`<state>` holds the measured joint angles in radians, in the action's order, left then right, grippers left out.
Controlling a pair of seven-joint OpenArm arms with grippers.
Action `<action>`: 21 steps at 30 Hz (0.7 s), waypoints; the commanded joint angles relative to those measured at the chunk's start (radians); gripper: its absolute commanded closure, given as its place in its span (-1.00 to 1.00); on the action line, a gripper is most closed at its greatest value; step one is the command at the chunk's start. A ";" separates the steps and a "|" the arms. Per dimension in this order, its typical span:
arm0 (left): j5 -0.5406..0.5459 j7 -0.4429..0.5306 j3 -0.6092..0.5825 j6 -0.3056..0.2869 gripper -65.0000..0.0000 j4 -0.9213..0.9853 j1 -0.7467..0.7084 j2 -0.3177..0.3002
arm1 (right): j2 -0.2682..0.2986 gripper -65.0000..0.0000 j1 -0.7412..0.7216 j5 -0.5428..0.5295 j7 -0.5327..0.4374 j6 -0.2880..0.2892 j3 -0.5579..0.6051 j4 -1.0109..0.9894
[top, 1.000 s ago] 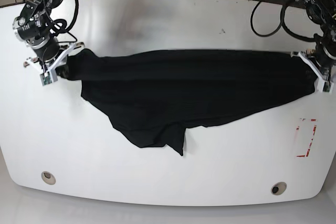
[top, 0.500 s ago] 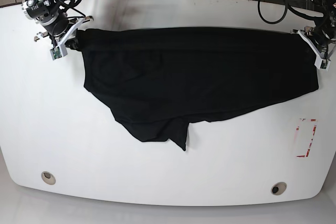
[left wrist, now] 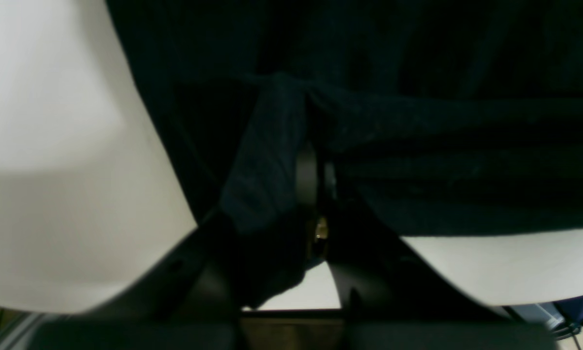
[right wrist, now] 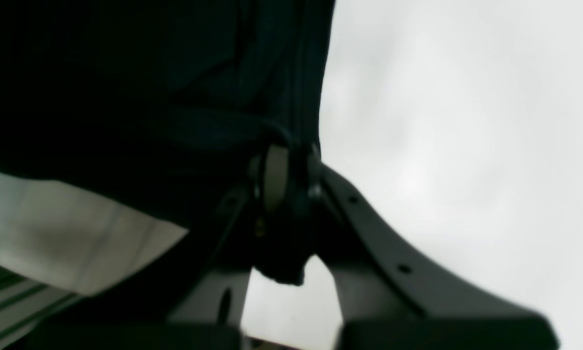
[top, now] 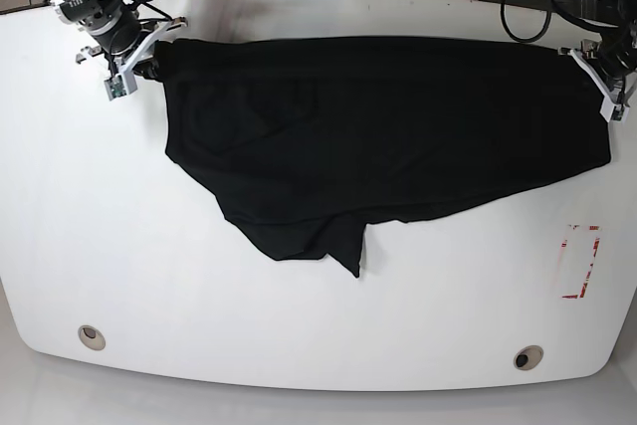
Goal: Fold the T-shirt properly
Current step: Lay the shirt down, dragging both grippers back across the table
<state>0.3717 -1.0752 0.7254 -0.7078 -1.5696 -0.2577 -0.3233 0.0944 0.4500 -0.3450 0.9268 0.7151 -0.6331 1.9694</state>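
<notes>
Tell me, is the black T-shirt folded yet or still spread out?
Spread out, not folded. The T-shirt is stretched across the table between the left end effector and right end effector, one part trailing toward the near edge.

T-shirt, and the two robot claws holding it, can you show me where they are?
T-shirt [top: 398,126], base view, middle of the black cloth.
left gripper [top: 602,82], base view, tips pinching the shirt's corner.
right gripper [top: 144,55], base view, tips pinching the opposite corner.

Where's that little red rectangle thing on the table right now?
In the base view the red rectangle marking sits on the white table near its right edge, just below the T-shirt corner, apart from the cloth.
</notes>
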 commanded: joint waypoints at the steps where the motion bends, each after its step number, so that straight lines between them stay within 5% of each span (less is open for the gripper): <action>1: -0.020 0.011 0.009 0.010 0.58 -0.016 0.002 -0.027 | 0.018 0.93 0.010 0.016 -0.008 -0.017 -0.011 0.020; 7: -0.021 0.008 0.001 0.010 -0.01 -0.018 0.002 -0.027 | 0.018 0.16 0.016 0.016 -0.008 -0.017 0.025 0.020; 12: -0.015 -0.001 -0.025 0.010 -0.15 -0.032 0.001 -0.027 | 0.011 -0.49 0.016 0.005 -0.008 -0.017 0.029 0.023; 15: -0.013 -0.047 -0.019 0.010 -0.15 -0.070 0.002 -0.027 | -0.002 -0.69 0.014 0.005 -0.008 -0.017 0.029 0.026; 21: 0.005 -0.135 -0.017 0.010 -0.15 -0.211 0.005 -0.021 | -0.006 -0.73 0.007 0.004 -0.008 -0.017 0.029 0.028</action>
<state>0.3519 -1.2148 0.7006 -0.6975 -1.7065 -0.2581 -0.3275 0.0811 0.4618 -0.3214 0.9382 0.6994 -0.6003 1.9743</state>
